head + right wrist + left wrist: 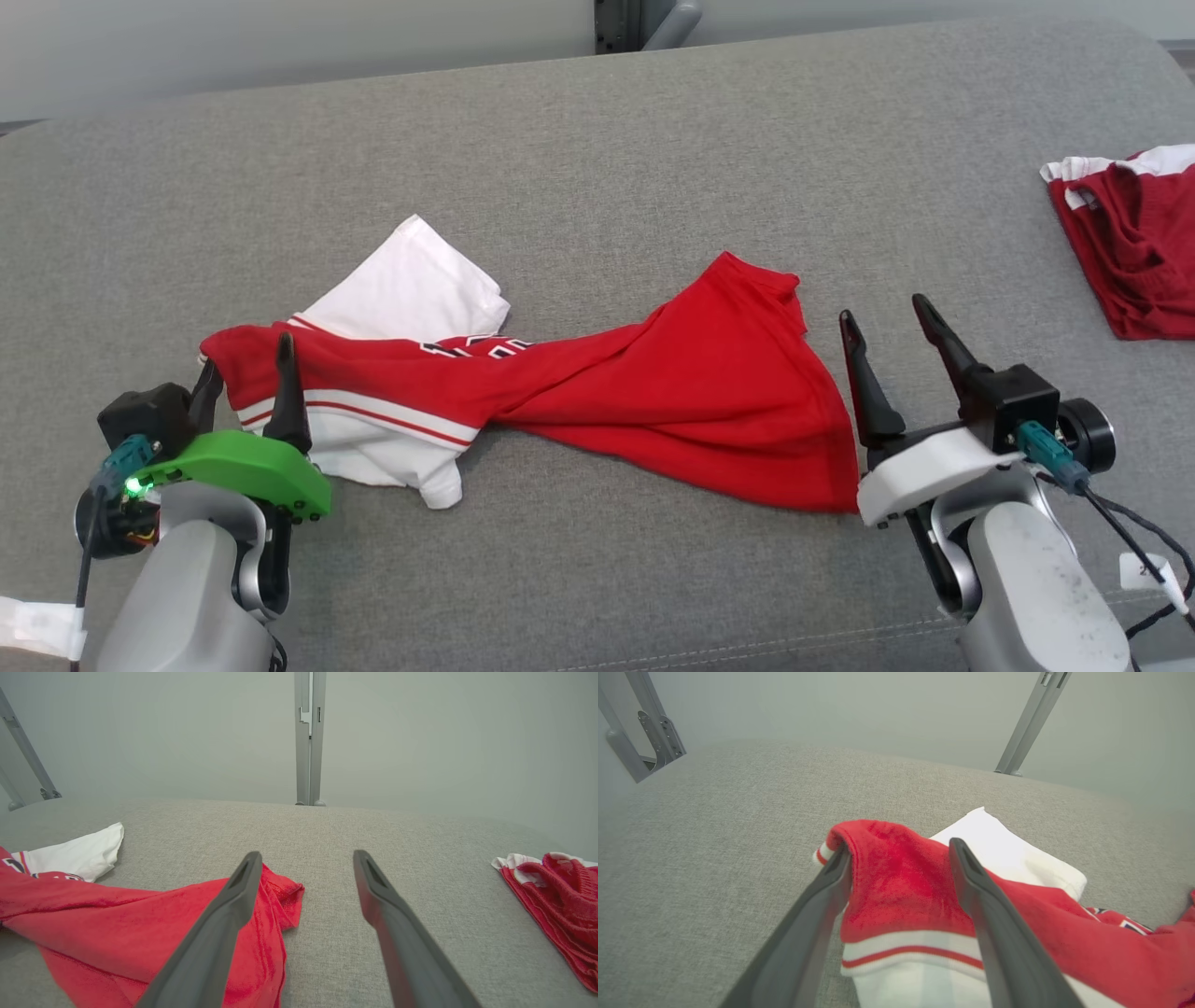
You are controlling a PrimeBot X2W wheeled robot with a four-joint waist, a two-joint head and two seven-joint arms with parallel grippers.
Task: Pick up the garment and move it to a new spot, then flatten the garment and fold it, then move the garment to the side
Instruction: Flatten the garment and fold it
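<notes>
Right of garment point(653, 401), second red garment point(1134, 252)

Two garments, middle garment point(653, 411) and right-edge garment point(1134, 252); two grippers, left gripper point(247, 355) and right gripper point(882, 308); one cushion point(597, 140).

dark print point(476, 347) on the garment point(653, 392), creased, unreadable

2nd red/white garment point(1134, 243) bunched at far rt of grey fabric surface point(597, 140); metal post point(308, 737) behind.
</notes>
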